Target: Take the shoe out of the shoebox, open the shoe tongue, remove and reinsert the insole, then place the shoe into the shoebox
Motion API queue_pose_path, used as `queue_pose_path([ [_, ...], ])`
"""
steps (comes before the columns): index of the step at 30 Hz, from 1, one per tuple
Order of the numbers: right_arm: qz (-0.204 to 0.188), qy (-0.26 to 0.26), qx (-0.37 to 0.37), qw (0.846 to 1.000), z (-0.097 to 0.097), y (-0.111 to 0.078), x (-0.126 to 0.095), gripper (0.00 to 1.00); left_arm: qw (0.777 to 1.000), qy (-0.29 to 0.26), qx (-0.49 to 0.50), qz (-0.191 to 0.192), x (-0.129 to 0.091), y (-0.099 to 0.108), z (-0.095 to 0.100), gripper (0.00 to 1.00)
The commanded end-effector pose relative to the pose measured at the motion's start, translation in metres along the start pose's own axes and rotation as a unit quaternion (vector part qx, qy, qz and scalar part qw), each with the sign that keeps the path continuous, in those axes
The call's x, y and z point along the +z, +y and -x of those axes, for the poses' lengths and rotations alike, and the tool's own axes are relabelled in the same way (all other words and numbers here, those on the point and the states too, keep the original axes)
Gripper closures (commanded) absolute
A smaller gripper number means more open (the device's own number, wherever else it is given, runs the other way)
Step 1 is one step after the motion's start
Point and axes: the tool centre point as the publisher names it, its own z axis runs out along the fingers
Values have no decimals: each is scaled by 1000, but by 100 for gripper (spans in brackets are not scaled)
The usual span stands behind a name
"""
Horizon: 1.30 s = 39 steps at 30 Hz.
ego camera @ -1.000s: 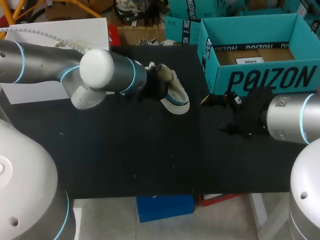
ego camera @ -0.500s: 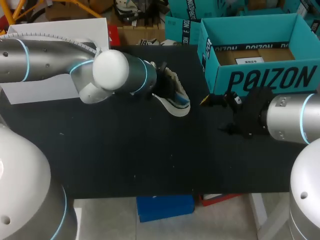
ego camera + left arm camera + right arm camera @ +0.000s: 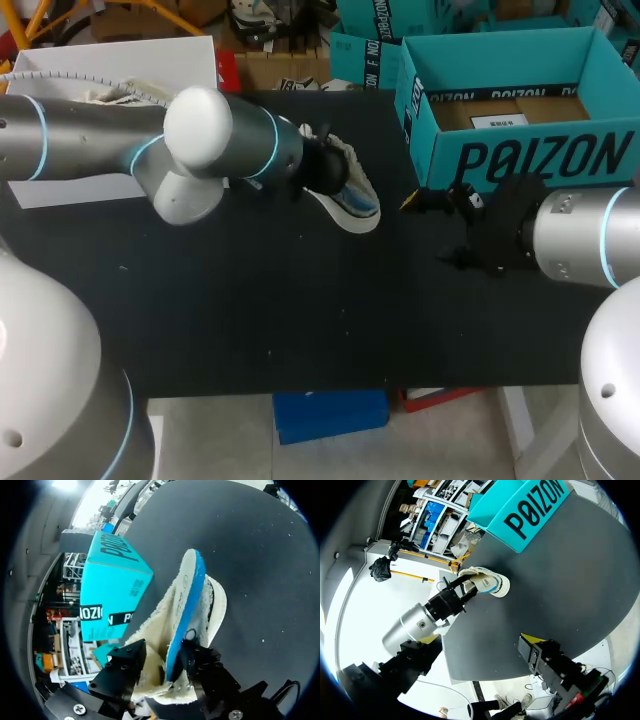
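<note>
A cream fleece-lined shoe with a white sole and a partly pulled-out blue insole lies on its side on the black table, left of the teal shoebox. My left gripper is at the shoe's opening. In the left wrist view its black fingers stand apart on either side of the blue insole, their tips hidden in the fleece. My right gripper hovers open and empty in front of the shoebox, right of the shoe. The right wrist view has the shoe far ahead of that gripper.
The shoebox is open, with brown cardboard and a white label inside. A white open box lies at the table's back left under my left arm. A wide bare stretch of black table lies in front of the shoe.
My left gripper's fingers have spread apart at the shoe's opening. The left arm swung a little right, then back. The shoe shifted slightly. The right arm has not moved.
</note>
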Motion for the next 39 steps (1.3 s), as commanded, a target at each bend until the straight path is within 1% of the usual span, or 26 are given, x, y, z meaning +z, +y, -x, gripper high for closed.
queue_pose_path([
  [1,-16,5,4,1000,5,2,-4,0,998,1,1,-70,2,3,-1,75],
  [2,-16,5,4,1000,5,2,-4,0,997,3,1,-72,3,2,-2,79],
  [7,-16,5,4,1000,5,2,-4,0,996,14,6,-84,7,-2,-4,76],
  [9,-16,5,4,1000,5,2,-4,0,996,17,8,-88,8,-4,-5,78],
  [10,-16,5,4,1000,5,2,-4,0,996,17,9,-89,8,-4,-5,81],
  [11,-16,5,4,1000,5,2,-4,0,996,17,9,-89,9,-5,-5,87],
  [12,-16,5,4,1000,5,2,-4,0,996,17,9,-89,9,-5,-5,100],
  [15,-16,5,4,1000,5,2,-4,0,996,14,14,-85,9,-6,-4,100],
  [19,-16,5,4,1000,5,2,-4,0,998,5,18,-61,10,-2,-3,100],
  [23,-16,5,4,1000,5,2,-4,0,999,0,29,-28,10,3,-3,100],
  [31,-16,5,4,1000,5,2,-4,0,999,4,42,23,13,9,-7,100],
  [33,-16,5,4,1000,5,2,-4,0,998,4,51,43,13,11,-7,100],
  [34,-16,5,4,1000,5,2,-4,0,998,6,48,46,13,11,-8,100],
  [36,-16,5,4,1000,5,2,-4,0,996,1,49,69,13,14,-7,100],
  [39,-16,5,4,1000,5,2,-4,0,995,-2,45,88,12,17,-5,100],
])
